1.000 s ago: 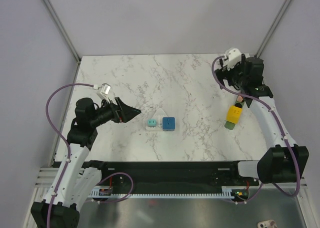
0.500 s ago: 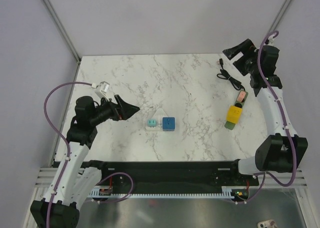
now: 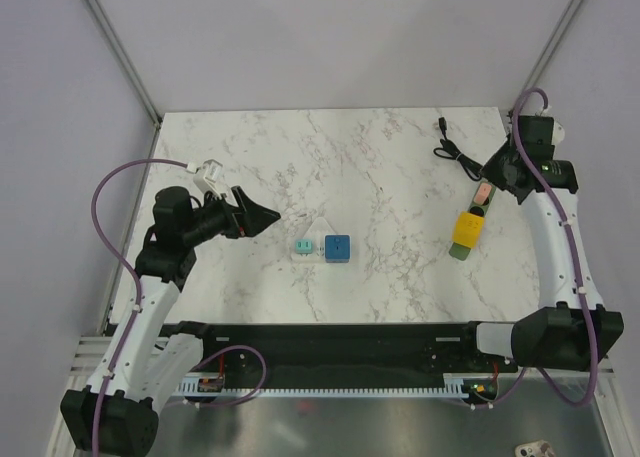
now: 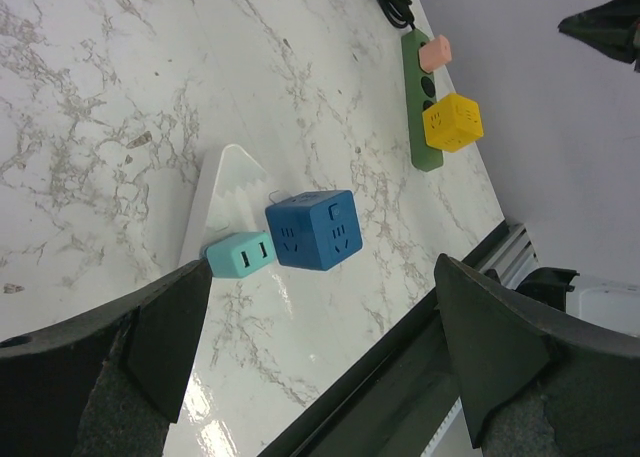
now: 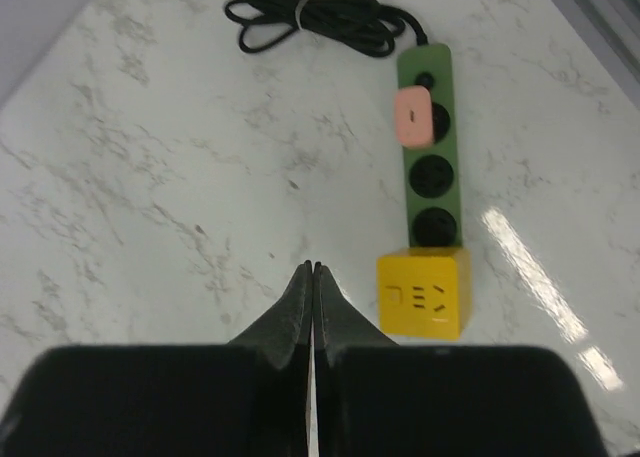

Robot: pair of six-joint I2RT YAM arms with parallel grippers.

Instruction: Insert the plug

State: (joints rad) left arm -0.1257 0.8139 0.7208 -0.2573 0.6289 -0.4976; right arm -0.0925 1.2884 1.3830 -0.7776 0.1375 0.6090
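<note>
A green power strip (image 3: pixel 459 251) lies at the right of the table, with a pink plug (image 3: pixel 483 192) and a yellow cube adapter (image 3: pixel 467 226) seated in it; two sockets (image 5: pixel 429 177) between them stand empty. At the table's middle a small teal plug (image 3: pixel 301 247) and a blue cube adapter (image 3: pixel 337 247) rest side by side against a white triangular piece (image 3: pixel 321 227). My left gripper (image 3: pixel 262 217) hangs open to their left, holding nothing (image 4: pixel 322 277). My right gripper (image 3: pixel 490 172) hovers over the strip's far end, shut and empty (image 5: pixel 313 267).
The strip's black cable (image 3: pixel 455 152) is coiled at the back right near the table's far edge (image 5: pixel 320 17). A grey wall borders the table on the right. The black front rail (image 3: pixel 330 342) runs along the near edge.
My right arm has swung from the back right corner down over the power strip, and its gripper has shut on nothing. The left arm has barely shifted.
</note>
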